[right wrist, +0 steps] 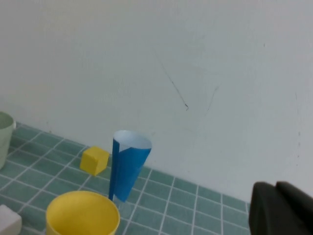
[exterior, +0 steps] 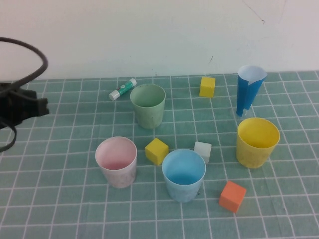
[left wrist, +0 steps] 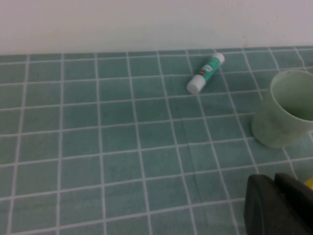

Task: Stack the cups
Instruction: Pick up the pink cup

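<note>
Four cups stand upright and apart on the green tiled table: pale green cup [exterior: 148, 104] at the back, pink cup [exterior: 116, 162] front left, light blue cup [exterior: 184, 174] front centre, yellow cup [exterior: 257, 142] on the right. My left gripper [exterior: 42, 107] hovers at the far left edge, well clear of every cup. Its fingers are shut on nothing [left wrist: 275, 180], with the green cup [left wrist: 286, 110] ahead of it. My right gripper [right wrist: 275, 186] is outside the high view. It is shut and empty, raised off to the side of the yellow cup [right wrist: 82, 213].
A glue stick [exterior: 122, 89] lies to the left of the green cup. Two yellow cubes [exterior: 207, 86] [exterior: 156, 151], a white cube [exterior: 202, 152] and an orange cube [exterior: 233, 195] sit among the cups. A blue-and-white paper cone [exterior: 249, 89] stands behind the yellow cup, near the wall.
</note>
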